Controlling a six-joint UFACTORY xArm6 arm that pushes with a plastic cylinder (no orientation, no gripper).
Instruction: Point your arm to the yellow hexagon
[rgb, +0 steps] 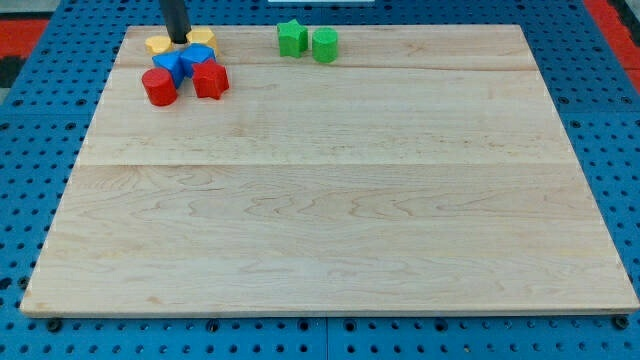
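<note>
I see the wooden table (330, 190) filling most of the view, resting on a blue pegboard surface (600, 150); every block sits near the table's top edge. My rod (176, 18) comes down at the table's top-left corner; it carries no gripper, so there are no jaws to report, and my tip (180, 41) lands between two yellow blocks. The yellow hexagon (158, 45) lies just right of my tip, the other yellow block (203, 38) just left. Below them huddle two blue blocks (167, 64) (196, 56), a red cylinder (158, 87) and a red block (210, 79); well right sit a green block (292, 38) and a green cylinder (325, 45), nearly touching.
</note>
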